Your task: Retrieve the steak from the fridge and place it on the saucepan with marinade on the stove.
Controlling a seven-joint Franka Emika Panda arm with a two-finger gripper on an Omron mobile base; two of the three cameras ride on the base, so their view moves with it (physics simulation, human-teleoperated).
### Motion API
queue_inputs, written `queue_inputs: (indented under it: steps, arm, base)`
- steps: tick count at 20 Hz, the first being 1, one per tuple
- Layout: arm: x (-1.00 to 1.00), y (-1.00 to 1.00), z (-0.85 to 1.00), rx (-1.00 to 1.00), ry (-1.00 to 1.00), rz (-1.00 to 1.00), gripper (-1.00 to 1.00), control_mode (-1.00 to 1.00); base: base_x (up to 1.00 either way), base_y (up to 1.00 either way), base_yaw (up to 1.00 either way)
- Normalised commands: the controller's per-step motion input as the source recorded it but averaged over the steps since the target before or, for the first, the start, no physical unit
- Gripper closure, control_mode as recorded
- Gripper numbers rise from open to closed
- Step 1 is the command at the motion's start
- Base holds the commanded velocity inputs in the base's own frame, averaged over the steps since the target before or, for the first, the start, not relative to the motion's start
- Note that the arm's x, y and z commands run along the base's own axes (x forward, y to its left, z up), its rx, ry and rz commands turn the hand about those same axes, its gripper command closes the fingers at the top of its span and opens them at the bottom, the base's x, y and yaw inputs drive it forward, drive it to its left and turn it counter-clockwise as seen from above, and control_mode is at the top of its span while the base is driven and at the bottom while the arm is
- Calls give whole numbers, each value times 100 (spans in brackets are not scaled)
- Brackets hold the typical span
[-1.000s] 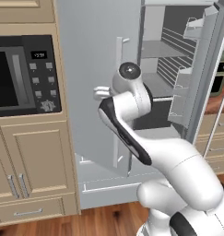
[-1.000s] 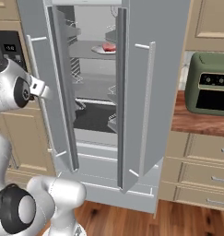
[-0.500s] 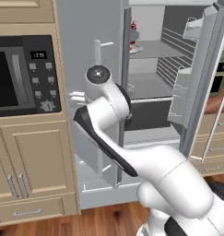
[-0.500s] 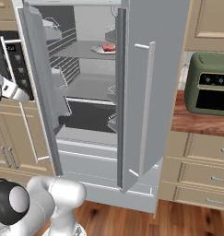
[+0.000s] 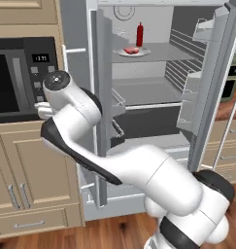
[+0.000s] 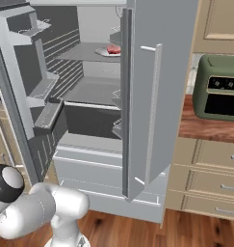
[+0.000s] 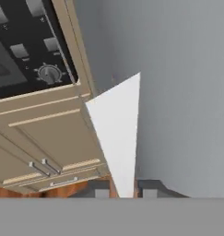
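The fridge (image 5: 153, 92) stands with both doors swung wide. On its upper shelf lies the steak (image 5: 131, 50) (image 6: 113, 49), a small red-pink slab on a round white plate (image 5: 141, 52). In the hand view my gripper (image 7: 125, 192) has a fingertip on each side of the left door's white bar handle (image 7: 118, 133), shut on it. From the left base view my wrist (image 5: 59, 82) sits left of that door's edge (image 5: 103, 97), in front of the microwave. The saucepan and the stove are out of view.
An upright red bottle (image 5: 140, 34) stands just behind the plate. A black microwave (image 5: 15, 80) sits above beige cabinets (image 5: 27, 165) to the left. The fridge's right door (image 6: 145, 96) juts out beside a green toaster oven (image 6: 219, 87) on a wooden counter (image 6: 205, 128).
The left fridge door has swung further open, carried leftward by my arm. My wrist has moved left toward the microwave. The steak and plate have stayed put.
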Motion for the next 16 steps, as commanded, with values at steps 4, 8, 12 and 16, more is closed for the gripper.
queue_inputs:
  steps: [4,8,12,16]
  arm:
    - [-78,64,-4,-1,-1,-1,-100,-100]
    - [-100,0,14,0,-21,-5,-100,-100]
    - [-100,0,40,0,-25,-7,-100,-100]
    - [-100,-6,50,0,-25,-4,-100,-100]
  base:
    - [0,0,0]
    - [0,0,0]
    - [0,0,0]
    - [0,0,0]
